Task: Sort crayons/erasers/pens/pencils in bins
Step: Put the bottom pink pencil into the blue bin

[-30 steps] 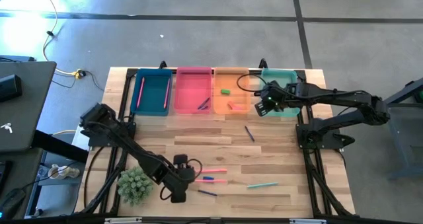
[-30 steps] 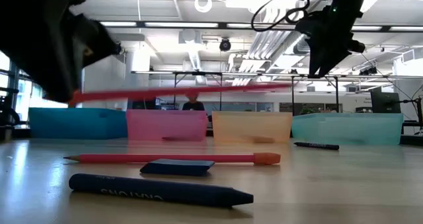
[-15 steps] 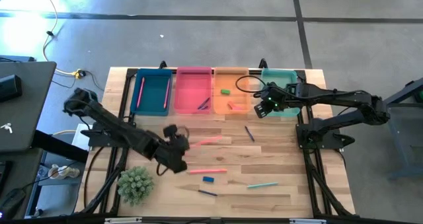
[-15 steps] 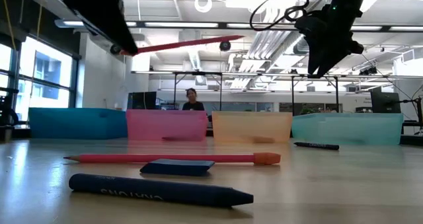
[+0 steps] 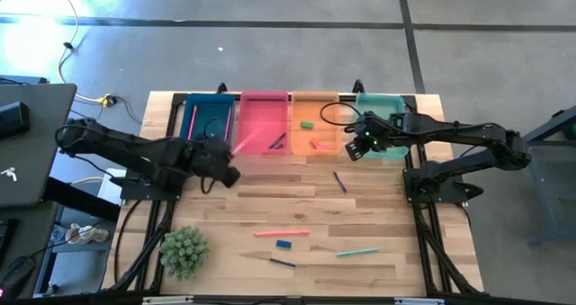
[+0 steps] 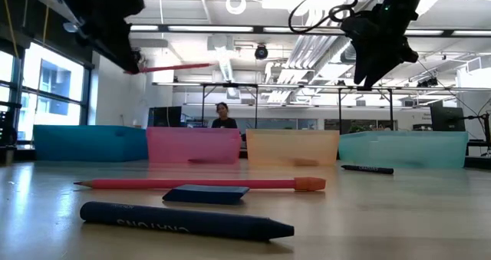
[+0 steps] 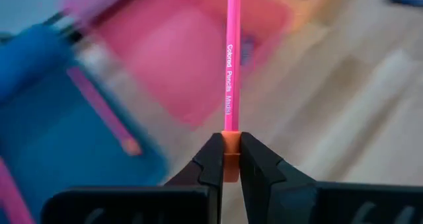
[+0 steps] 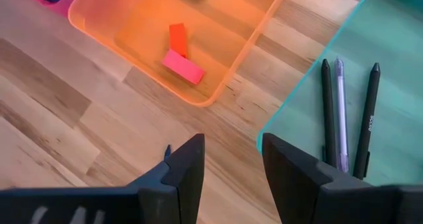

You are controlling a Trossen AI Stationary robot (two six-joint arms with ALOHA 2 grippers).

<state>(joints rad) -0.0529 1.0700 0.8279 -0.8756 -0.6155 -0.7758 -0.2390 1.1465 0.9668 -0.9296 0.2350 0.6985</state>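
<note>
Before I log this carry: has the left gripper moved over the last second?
Yes. The left gripper, shut on a pink pencil, went from the table's near edge up toward the blue bin.

The blue bin and pink bin looked smeared in the left wrist view, and the picture's edge cut off the pink pencil's tip

A lab or industrial workspace: bare ceiling ducts and strip lights run above a large open hall, a person sits at distant monitors, the floor is polished concrete, and cables trail beside the wooden surface.
</note>
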